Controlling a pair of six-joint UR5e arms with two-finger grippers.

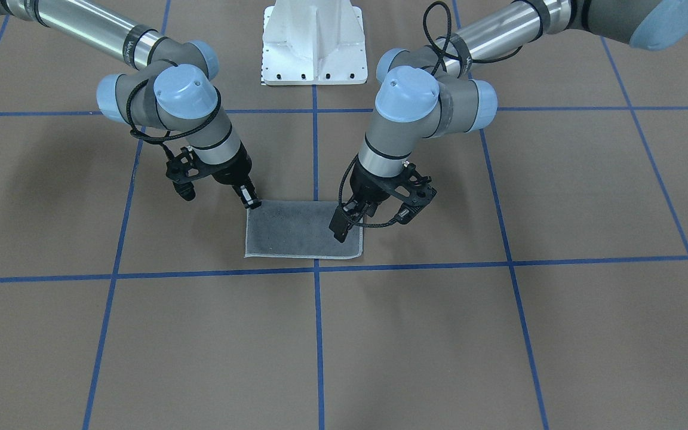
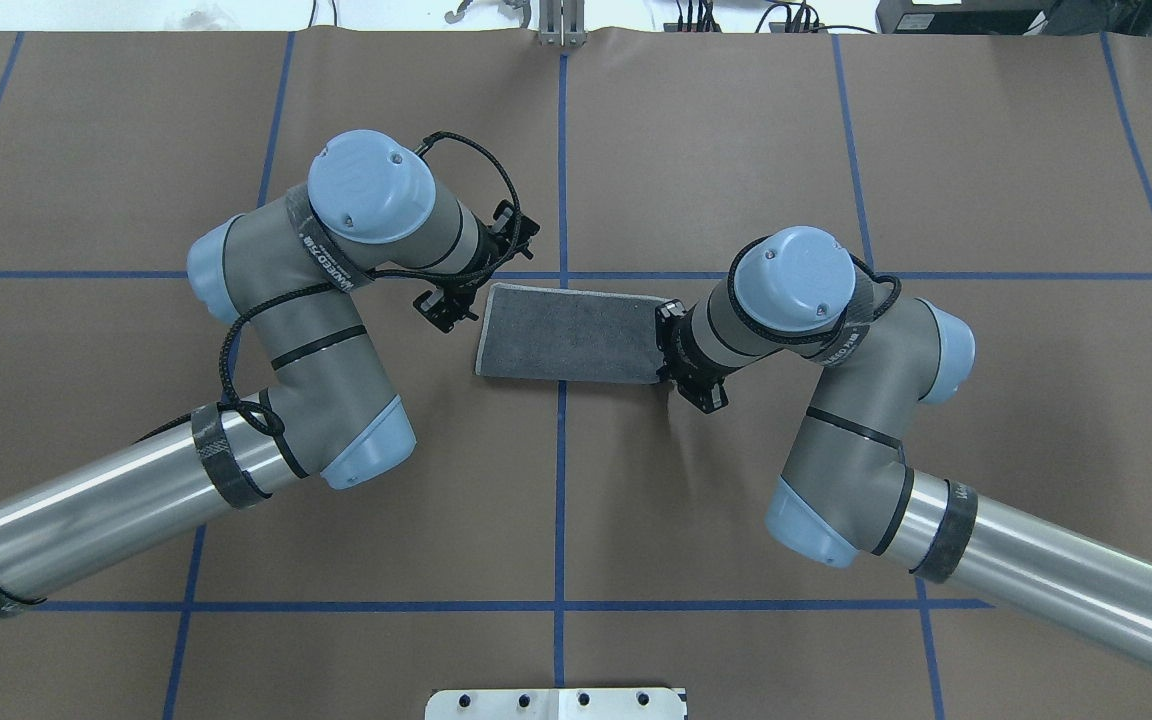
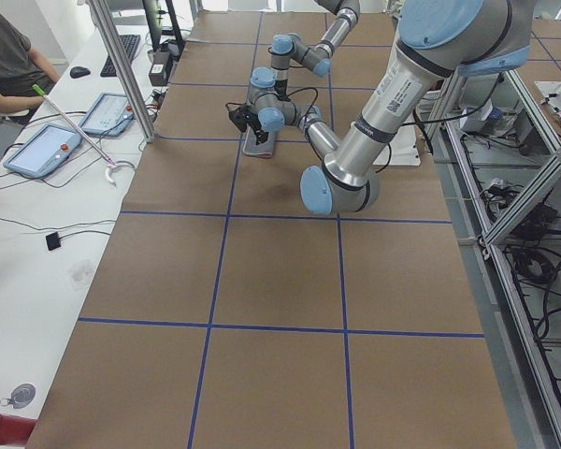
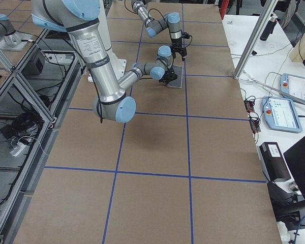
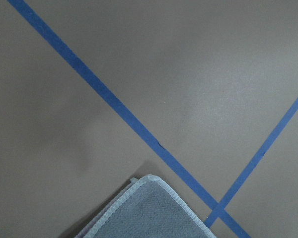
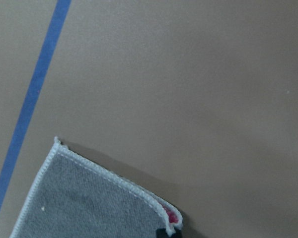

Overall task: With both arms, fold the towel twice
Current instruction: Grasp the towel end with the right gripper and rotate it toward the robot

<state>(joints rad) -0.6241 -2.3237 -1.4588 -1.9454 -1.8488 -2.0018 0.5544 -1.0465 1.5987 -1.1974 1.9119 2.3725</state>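
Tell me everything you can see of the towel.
The towel is terry cloth, seemingly folded into a two-layer rectangle, grey face up, with a pale stitched edge. A bit of pink peeks out at one corner. It lies flat on the brown table, across a blue tape line. The right gripper meets one corner and the left gripper sits over the opposite end. Only the right one grips it.

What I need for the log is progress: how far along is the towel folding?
Done: the first fold looks made; the towel lies as a grey rectangle, pink peeking between layers at one corner in the right wrist view. In hand: the left gripper and right gripper sit at its opposite short ends; only the right has gripped. Left: the second fold.
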